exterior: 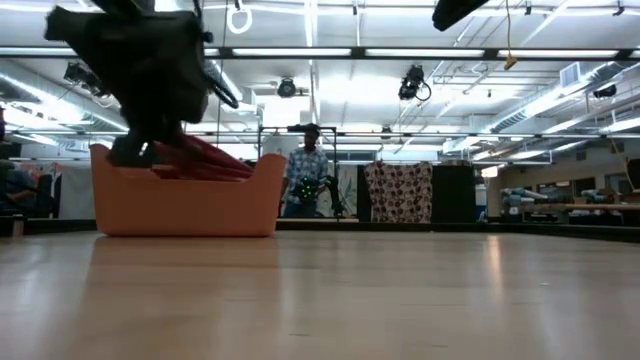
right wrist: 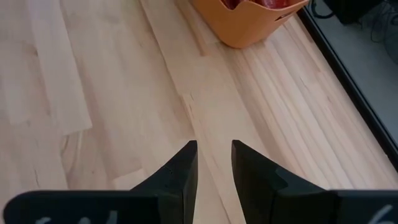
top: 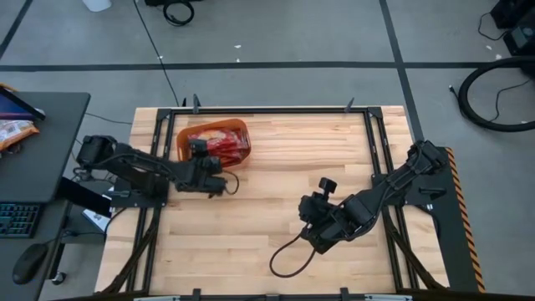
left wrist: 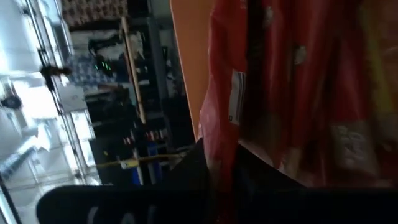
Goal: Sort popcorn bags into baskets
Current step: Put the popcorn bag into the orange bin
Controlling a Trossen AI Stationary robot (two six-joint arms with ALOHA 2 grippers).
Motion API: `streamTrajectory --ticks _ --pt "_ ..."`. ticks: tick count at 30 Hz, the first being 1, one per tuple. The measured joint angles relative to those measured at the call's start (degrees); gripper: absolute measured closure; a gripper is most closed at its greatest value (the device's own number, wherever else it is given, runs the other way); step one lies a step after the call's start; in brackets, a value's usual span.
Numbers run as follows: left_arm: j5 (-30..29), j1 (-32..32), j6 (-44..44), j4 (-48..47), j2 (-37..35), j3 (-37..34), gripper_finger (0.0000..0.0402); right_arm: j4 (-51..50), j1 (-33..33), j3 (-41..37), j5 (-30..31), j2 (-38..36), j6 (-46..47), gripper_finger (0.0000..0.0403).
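Observation:
The orange basket (top: 242, 127) stands at the table's far left, with several red popcorn bags (top: 224, 142) piled in it. In the low view some bags (exterior: 210, 158) stick out above the basket's rim (exterior: 185, 200). My left gripper (top: 199, 150) hangs over the basket's near-left part, reaches down into it (exterior: 130, 150) and is shut on a red bag (left wrist: 217, 124). My right gripper (top: 311, 219) waits well above the table's middle-right; its fingers (right wrist: 214, 155) are a narrow gap apart, hold nothing and point toward the basket (right wrist: 249, 25). My left gripper has a red popcorn bag by an edge (left wrist: 214, 155), which runs between its two dark fingers (left wrist: 186, 180). It comes from above and the near side, slanting down into the basket. The bag lies among the others in the basket, and the fingertips themselves are hidden by it.
A black cable (top: 288, 255) loops above the table near my right arm. Black frame rails (top: 276, 109) run along the table's edges. Bare wood (top: 267, 184) lies between the two arms. A person (exterior: 305, 180) stands far behind the table.

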Motion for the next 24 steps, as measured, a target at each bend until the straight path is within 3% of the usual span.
streamTrajectory --ticks 4,11,18,24 --pt "2.04 4.31 4.28 5.79 -0.01 -0.41 0.0359 0.36 -0.36 -0.01 0.01 0.0 -0.98 0.03" --pt "12.95 6.84 10.81 12.67 -0.92 -0.32 0.0307 0.58 -0.36 -0.01 -0.01 0.0 -1.51 0.03" --pt "17.13 9.46 7.08 3.76 -4.93 1.32 0.0262 0.6 -0.36 -0.05 -0.01 0.0 -1.52 0.0302" --pt "21.24 12.34 -0.22 -5.81 -8.67 6.55 0.0256 0.4 -0.41 -0.05 -0.01 0.04 -1.41 0.0302"
